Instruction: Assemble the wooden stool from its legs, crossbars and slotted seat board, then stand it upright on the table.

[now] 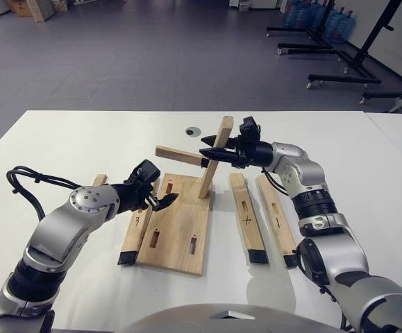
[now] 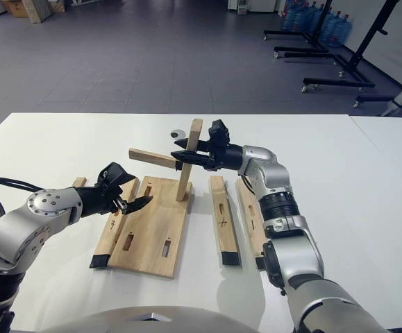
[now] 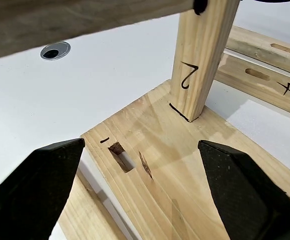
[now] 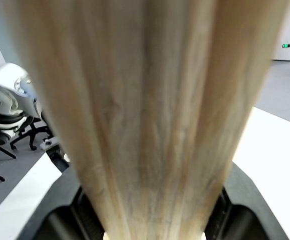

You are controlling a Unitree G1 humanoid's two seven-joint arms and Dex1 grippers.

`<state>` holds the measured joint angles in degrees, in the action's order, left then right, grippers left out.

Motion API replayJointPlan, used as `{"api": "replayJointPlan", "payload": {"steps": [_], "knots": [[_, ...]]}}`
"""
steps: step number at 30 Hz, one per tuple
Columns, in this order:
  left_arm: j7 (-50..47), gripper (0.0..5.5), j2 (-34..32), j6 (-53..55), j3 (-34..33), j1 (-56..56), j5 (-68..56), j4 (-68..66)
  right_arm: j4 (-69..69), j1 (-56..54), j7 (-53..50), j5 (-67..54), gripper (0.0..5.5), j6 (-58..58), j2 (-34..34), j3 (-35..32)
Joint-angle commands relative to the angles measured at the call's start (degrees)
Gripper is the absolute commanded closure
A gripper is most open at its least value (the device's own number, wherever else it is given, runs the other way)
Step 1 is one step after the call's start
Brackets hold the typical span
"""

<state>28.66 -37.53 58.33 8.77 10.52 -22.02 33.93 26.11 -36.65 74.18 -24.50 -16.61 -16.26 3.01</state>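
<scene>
The slotted seat board (image 1: 176,229) lies flat on the white table. One leg (image 1: 214,158), marked 2 (image 3: 197,60), stands tilted in the board's far right corner. A crossbar (image 1: 178,155) sticks out from it to the left. My right gripper (image 1: 210,154) is shut on this leg at the crossbar's height; the wood (image 4: 145,120) fills the space between its fingers. My left gripper (image 1: 166,201) hovers open over the board's far left part, just above a slot (image 3: 122,156). A second leg (image 1: 137,232) lies along the board's left edge. Two more legs (image 1: 248,218) (image 1: 277,222) lie right of the board.
A round metal grommet (image 1: 193,130) is set in the table behind the upright leg. A short wooden end (image 1: 100,180) shows beside my left arm. The table (image 1: 62,146) is bare to the far left and far right. Wheeled racks (image 1: 339,62) stand on the floor beyond.
</scene>
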Motion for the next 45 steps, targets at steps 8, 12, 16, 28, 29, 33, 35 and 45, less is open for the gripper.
{"api": "replayJointPlan", "payload": {"steps": [8, 12, 16, 28, 29, 33, 35, 45], "knots": [[-0.52, 1.34, 0.61, 0.58, -0.14, -0.06, 0.29, 0.33, 1.66, 4.66, -6.93, 4.22, 3.43, -1.68, -1.41, 5.04], [-0.49, 1.34, 0.49, 0.46, -0.17, -0.41, 0.37, 0.41, 0.92, 4.43, -8.33, 1.72, 3.43, -3.03, -1.48, 2.81], [-0.45, 1.34, 0.39, 0.35, 0.0, -0.42, 0.49, 0.34, -0.35, 4.97, -8.65, 1.09, 3.05, -3.66, -1.19, 2.59], [-0.13, 1.34, 0.1, -0.45, 0.51, -0.69, 1.13, -0.34, -7.22, 4.05, -9.22, -8.26, 0.82, -13.23, 0.34, -3.79], [0.02, 1.34, 0.01, -0.72, 0.41, -0.73, 1.21, -0.71, -9.46, 4.53, -8.05, -10.75, 0.61, -16.5, -0.26, -4.16], [1.18, 1.34, -0.6, -1.83, -1.0, -0.45, 1.14, -3.36, -15.1, 6.66, -4.63, -14.72, 0.13, -21.85, -3.03, -4.06], [1.86, 1.34, -1.12, -2.69, -1.4, -0.2, 1.45, -5.08, -15.67, 6.91, -4.96, -14.45, 0.13, -21.44, -4.01, -4.64], [3.04, 1.34, -1.92, -4.48, -1.91, -0.32, 2.53, -7.17, -10.94, 3.61, -10.47, -12.83, 0.13, -19.3, -4.64, -7.86]]}}
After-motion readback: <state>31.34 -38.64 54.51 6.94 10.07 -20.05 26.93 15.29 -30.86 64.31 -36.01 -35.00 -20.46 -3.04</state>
